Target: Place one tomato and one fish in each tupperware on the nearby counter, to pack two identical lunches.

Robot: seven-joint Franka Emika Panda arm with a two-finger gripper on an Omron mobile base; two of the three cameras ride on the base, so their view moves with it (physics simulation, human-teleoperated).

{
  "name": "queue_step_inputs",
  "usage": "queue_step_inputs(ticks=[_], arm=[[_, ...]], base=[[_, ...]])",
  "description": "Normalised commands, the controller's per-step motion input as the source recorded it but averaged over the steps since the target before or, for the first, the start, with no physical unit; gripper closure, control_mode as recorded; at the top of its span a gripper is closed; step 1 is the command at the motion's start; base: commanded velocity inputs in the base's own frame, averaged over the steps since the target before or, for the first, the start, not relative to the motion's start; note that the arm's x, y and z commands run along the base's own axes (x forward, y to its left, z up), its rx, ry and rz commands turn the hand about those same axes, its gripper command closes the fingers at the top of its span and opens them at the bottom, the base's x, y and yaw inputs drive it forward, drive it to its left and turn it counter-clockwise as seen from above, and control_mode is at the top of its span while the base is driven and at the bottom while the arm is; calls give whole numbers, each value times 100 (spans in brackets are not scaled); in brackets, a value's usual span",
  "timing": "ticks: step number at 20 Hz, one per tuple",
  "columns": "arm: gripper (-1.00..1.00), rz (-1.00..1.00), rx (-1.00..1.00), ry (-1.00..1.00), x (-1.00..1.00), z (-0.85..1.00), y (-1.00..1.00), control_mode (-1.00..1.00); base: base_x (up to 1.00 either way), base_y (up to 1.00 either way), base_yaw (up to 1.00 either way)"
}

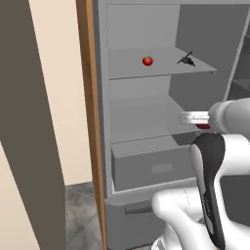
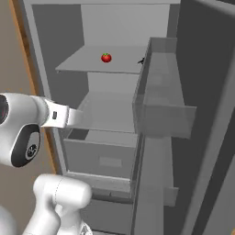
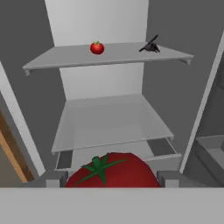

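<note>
My gripper [image 3: 111, 177] is shut on a red tomato [image 3: 113, 168] with a green stem, in front of the open fridge's middle shelf [image 3: 109, 122]. From the left base view the gripper [image 1: 193, 118] points into the fridge, a bit of red tomato [image 1: 202, 126] showing under it. A second tomato [image 1: 147, 60] [image 2: 106, 58] [image 3: 97, 47] sits on the upper shelf. On that shelf's right end lies a small dark fish [image 1: 186, 59] [image 2: 141, 60] [image 3: 150, 46]. The tupperware and the counter are out of view.
The grey fridge interior has a closed drawer [image 1: 151, 168] under the middle shelf. Its open door [image 2: 165, 101], with bins, stands close on the right. A wooden panel edge [image 1: 90, 97] and a beige wall border the fridge on the left.
</note>
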Motion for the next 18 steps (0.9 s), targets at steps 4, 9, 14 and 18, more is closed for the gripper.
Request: queue_step_inputs(ticks=[4,9,14,18], arm=[[100,0,0,0,0,0,0,100],[100,0,0,0,0,0,0,100],[100,0,0,0,0,0,0,100],[100,0,0,0,0,0,0,100]], base=[[-99,0,-16],[-87,0,-39],[-88,0,-48],[-83,8,-51]])
